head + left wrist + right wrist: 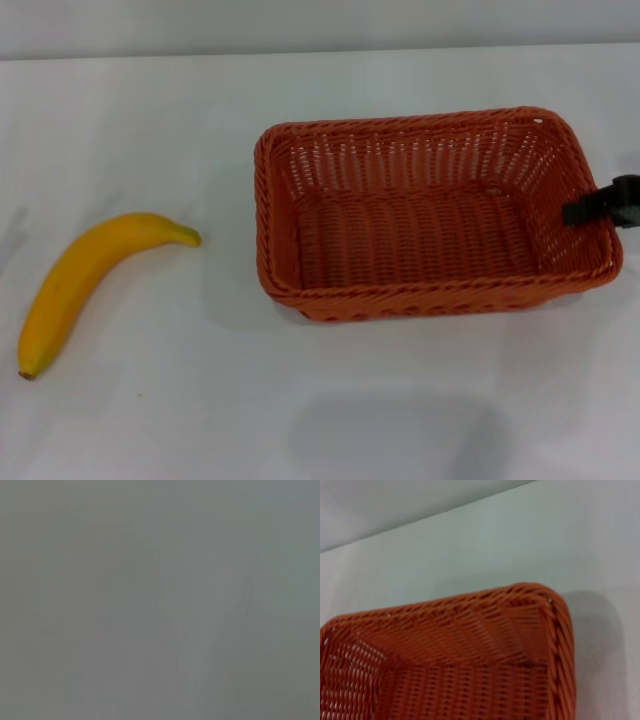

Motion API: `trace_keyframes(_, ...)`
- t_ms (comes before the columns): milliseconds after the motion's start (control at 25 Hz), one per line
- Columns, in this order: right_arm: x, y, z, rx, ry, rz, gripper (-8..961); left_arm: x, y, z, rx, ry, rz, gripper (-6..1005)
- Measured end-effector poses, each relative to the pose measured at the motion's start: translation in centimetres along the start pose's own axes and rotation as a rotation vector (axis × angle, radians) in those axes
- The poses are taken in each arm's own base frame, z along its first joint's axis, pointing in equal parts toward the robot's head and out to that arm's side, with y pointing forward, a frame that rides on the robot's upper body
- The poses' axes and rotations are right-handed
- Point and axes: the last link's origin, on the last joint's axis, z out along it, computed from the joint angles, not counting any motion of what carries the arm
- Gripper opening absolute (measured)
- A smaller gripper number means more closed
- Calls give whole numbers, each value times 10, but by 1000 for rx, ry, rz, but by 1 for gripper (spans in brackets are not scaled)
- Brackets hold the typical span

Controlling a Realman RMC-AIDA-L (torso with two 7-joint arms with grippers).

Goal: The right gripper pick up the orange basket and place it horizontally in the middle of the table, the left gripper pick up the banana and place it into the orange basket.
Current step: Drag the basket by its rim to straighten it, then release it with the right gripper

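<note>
Head view: right claw at the basket's right-hand short wall, banana not yet handled.

Right claw point(585, 209) reaches in from the right edge, its black tip lying on the braided rim of the orange basket point(430, 215); whether it is spread or pinching the wall cannot be told. The basket sits on the white counter point(320, 400) with its long side across the view, somewhat right of centre, and it is empty, so step 1 appears to be in hand or close to finished. Right wrist view shows 2 rounded basket corners point(540, 610) from above. The banana point(85, 280) lies well apart on the counter's left side, untouched; step 2 remains whole. Left claw appears in no view; its wrist picture is featureless grey. No brand, label or writing is legible anywhere.
</note>
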Motion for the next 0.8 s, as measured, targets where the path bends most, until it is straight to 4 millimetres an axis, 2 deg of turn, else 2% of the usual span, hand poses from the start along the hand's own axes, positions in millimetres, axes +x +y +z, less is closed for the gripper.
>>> trace_keyframes(240,-3,-6,2,5,50,-1,426,0,1,-1,-2,2,-5,877)
trace_keyframes(360,-5,-6,-4,-15,41,-5,488,0,1,-1,-2,2,-12,877)
trace_keyframes(640,-12,0,-31,-98,1,-40,631,8,0,-5,-17,-6,-26,877)
trace_keyframes(800,-19,0,-56,-125,-87,-97,782,13,2,-5,-69,-57,-66,877)
